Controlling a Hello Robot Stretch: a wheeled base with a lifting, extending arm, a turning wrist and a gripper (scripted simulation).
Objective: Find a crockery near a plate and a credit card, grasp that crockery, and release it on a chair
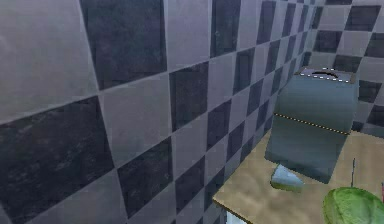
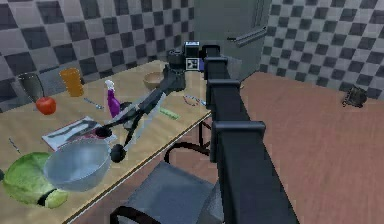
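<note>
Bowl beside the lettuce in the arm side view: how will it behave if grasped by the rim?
The bowl looks glassy and smooth: probably rigid, slippery, breakable. Wide and shallow, it likely won't tip. It sits near the table edge, so a push might slide it off.

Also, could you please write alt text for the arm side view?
The robot's dark arm stretches over a wooden table, its gripper seen against the things on it; whether it holds anything cannot be told. The table carries a glass bowl, a lettuce, an orange cup and a purple bottle, and a grey chair stands at its near edge.
</note>
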